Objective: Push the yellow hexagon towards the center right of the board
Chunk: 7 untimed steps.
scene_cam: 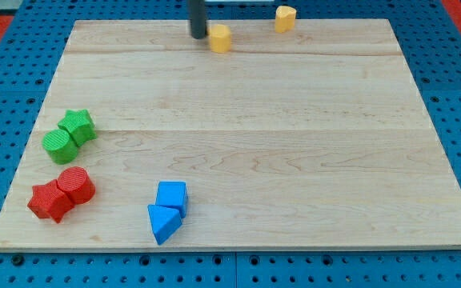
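The yellow hexagon (221,38) lies near the view's top edge of the wooden board (294,160), a little left of centre. My tip (198,36) stands just to the hexagon's left, touching or nearly touching it. A second yellow block (286,18), heart-like in shape, sits at the view's top edge to the right of the hexagon.
A green star (78,126) and a green round block (59,146) sit together at the view's left. A red star (50,201) and a red cylinder (76,186) lie below them. A blue cube (171,195) and a blue triangle (163,223) lie at the view's bottom.
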Each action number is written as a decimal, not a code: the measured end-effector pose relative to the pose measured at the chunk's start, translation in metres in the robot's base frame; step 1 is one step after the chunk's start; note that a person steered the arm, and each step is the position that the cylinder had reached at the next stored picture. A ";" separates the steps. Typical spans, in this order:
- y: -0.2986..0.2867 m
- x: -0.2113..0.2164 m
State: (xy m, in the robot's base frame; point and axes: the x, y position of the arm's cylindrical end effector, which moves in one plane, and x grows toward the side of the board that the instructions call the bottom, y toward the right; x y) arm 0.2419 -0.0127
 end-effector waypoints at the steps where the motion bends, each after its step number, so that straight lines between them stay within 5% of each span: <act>1: 0.136 0.012; 4: 0.207 -0.050; 6: 0.159 -0.036; 7: 0.052 -0.014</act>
